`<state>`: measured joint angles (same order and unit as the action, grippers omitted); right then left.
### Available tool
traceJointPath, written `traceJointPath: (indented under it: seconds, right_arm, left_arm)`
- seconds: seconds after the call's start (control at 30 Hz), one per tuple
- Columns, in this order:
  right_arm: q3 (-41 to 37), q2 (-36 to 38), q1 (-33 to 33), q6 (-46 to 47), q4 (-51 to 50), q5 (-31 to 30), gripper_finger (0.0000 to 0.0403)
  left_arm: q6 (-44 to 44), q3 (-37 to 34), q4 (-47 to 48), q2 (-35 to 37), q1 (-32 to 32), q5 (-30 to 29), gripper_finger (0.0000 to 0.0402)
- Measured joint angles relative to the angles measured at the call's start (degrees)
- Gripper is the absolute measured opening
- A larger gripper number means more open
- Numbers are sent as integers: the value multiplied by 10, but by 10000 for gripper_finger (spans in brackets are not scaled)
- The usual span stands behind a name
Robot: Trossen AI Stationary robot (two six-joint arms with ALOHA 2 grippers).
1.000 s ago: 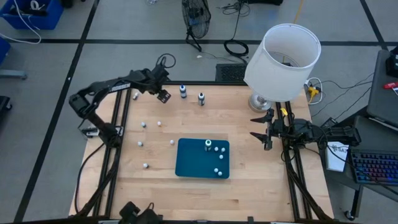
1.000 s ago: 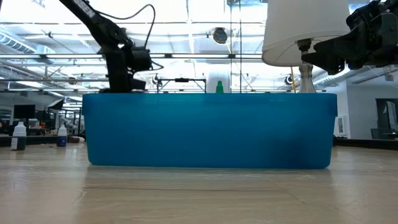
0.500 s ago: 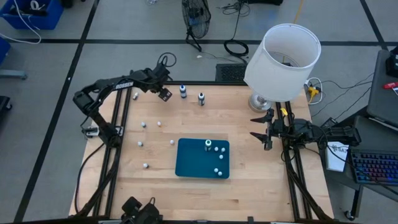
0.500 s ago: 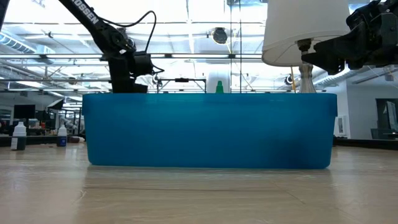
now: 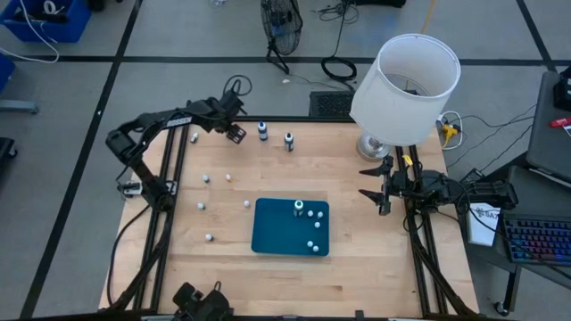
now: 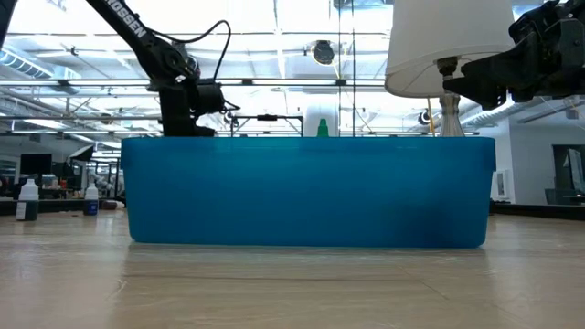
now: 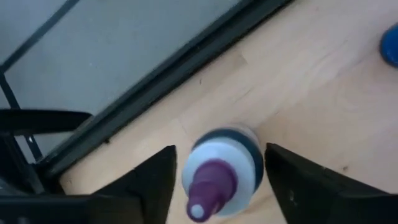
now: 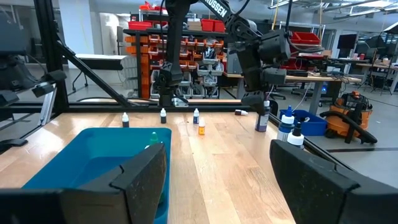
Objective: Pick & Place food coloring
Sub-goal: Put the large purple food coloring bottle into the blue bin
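My left gripper (image 5: 234, 135) hangs, fingers pointing down, at the table's far left. Its fingers flank an upright bottle (image 7: 221, 177) with a purple cap and a white-and-blue body, standing on the wood. That bottle also shows under the gripper in the right wrist view (image 8: 262, 118). Several tiny food coloring bottles stand on the blue tray (image 5: 277, 234), one of them at its far edge (image 5: 298, 207). Others are scattered on the wood at the left, one near the tray (image 5: 247, 204). My right gripper (image 5: 375, 182) waits open at the right edge. My left gripper's fingers (image 7: 155, 183) come from above and stand close on both sides of the bottle's body below its purple cap (image 7: 208, 186). The bottle stands upright on the table. I cannot tell whether the fingers touch it.
Two larger bottles (image 5: 262, 131) (image 5: 288, 140) stand near the far edge, right of my left gripper. A white lamp (image 5: 406, 89) rises at the far right corner. The tray's blue wall (image 6: 306, 192) blocks most of the low view.
My left gripper has edged a little toward the table's right and down over the purple-capped bottle, and the arm's elbow has swung slightly inward. The bottles and my right arm have kept still.
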<state>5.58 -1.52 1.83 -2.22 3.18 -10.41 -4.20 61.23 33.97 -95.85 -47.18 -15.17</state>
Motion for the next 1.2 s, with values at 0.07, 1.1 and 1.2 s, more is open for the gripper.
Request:
traceJointPath:
  seconds: [0.07,1.1,1.2]
  right_arm:
    - [0,0,0,0,0,0,270]
    - [0,0,0,0,0,0,274]
    - [0,0,0,0,0,0,274]
  left_arm:
    - [-6,0,-1,-5,-1,1,198]
    - [-54,292,268,-33,535,-86,139]
    - [-10,303,266,-87,556,-57,139]
